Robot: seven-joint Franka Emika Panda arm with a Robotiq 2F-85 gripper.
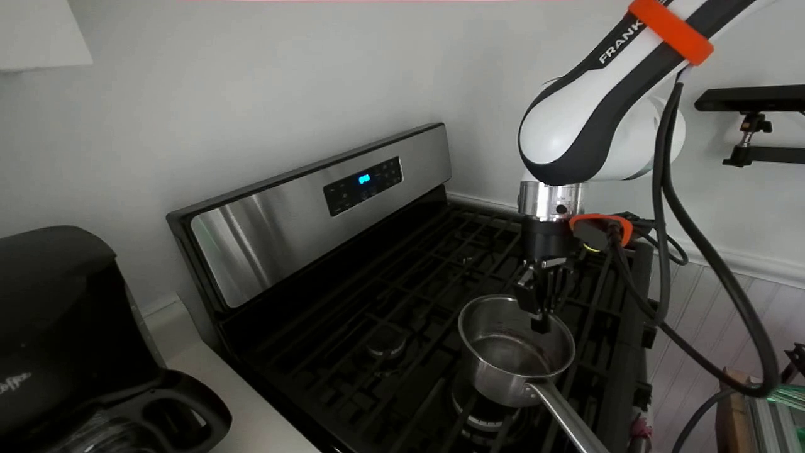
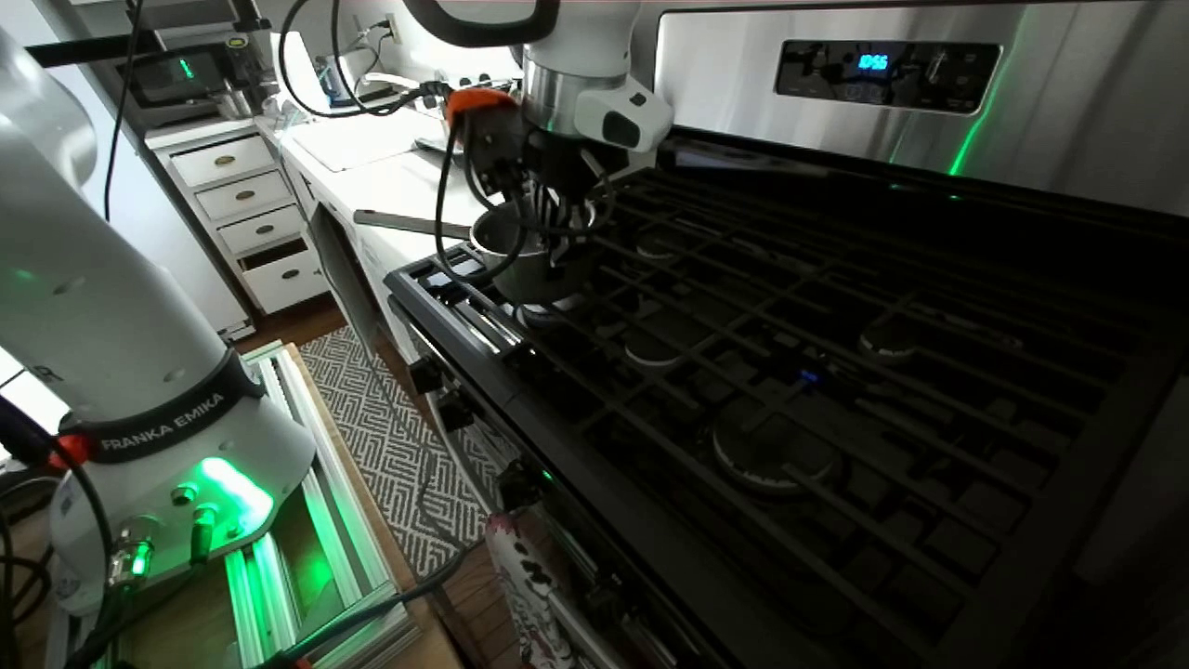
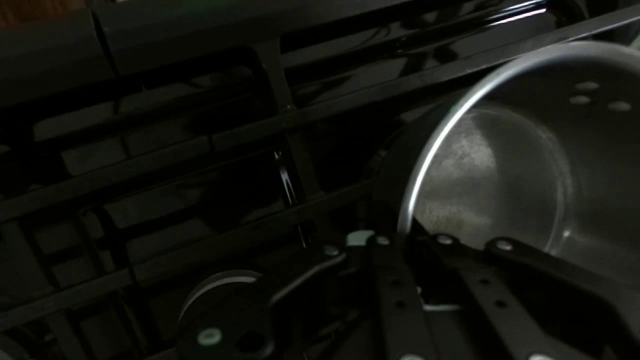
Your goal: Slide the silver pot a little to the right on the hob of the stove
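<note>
My pincer (image 1: 544, 314) straddles the rim (image 3: 420, 176) of the silver saucepan (image 1: 506, 352), pinching it. My base (image 2: 167, 465) reads FRANKA EMIKA; the gas stove (image 2: 725, 74) shows 10:56.

On the robot arm (image 2: 121, 307) we read FRANKA EMIKA around the dark band (image 2: 172, 423), what looks like R above it, and FRANK, cut off by an orange band (image 1: 671, 31), on the upper link (image 1: 600, 94). The blue display (image 2: 875, 67) of the stove (image 2: 836, 372) shows 10:56. On the black coffee maker (image 1: 69, 333) at the left we make out "offee"; on the far microwave (image 2: 176, 84), green digits are too small to read.
</note>
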